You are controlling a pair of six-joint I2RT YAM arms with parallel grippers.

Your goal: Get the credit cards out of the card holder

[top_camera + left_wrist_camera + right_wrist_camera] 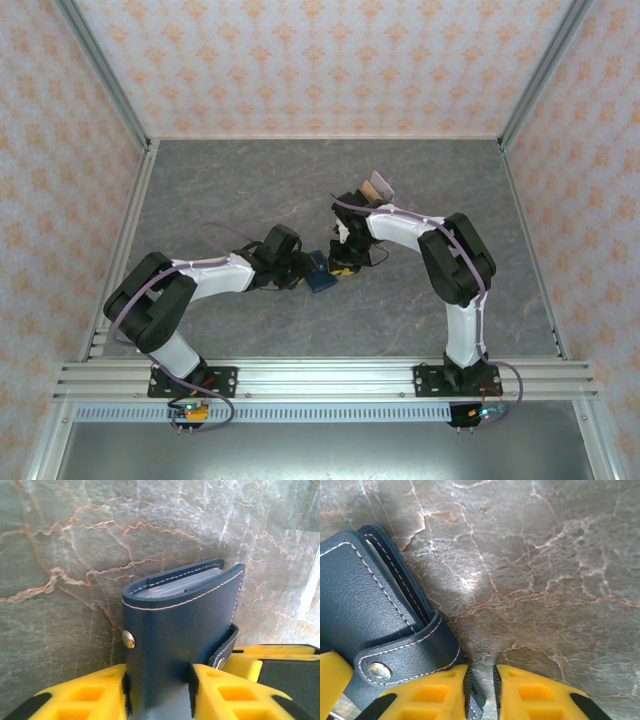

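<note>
Starting at the left: my left claw [159,696] is closing on the spine part of the card holder [180,630], its fingers either side of it, and the wallet stands on end above the table [60,540]. From overhead the holder sits mid-table, between the two claws.

I count one card holder. It is closed, with two metal snaps showing and one tab [405,652] wrapped round the edge. It looks light and soft, and I judge the stitched cover will flex rather than resist, so a grip across the body near the fold suits it best.

The credit cards [182,582] show as a pale grey band in the open top. I cannot count them from that edge. I expect them to be thin, stiff and slick, sitting snugly in their pockets. The exposed edge is the only place to take hold of them, and only once the tab is undone.

To the right, my right claw [480,695] has its jaws almost together around the cover's stitched rim just beside the tab. A sliver of table shows beside the leather, so I cannot tell whether it is actually pinching.

Behind the right arm lies one small brown and pale object [377,187]. It may be a card, but I cannot say.
</note>
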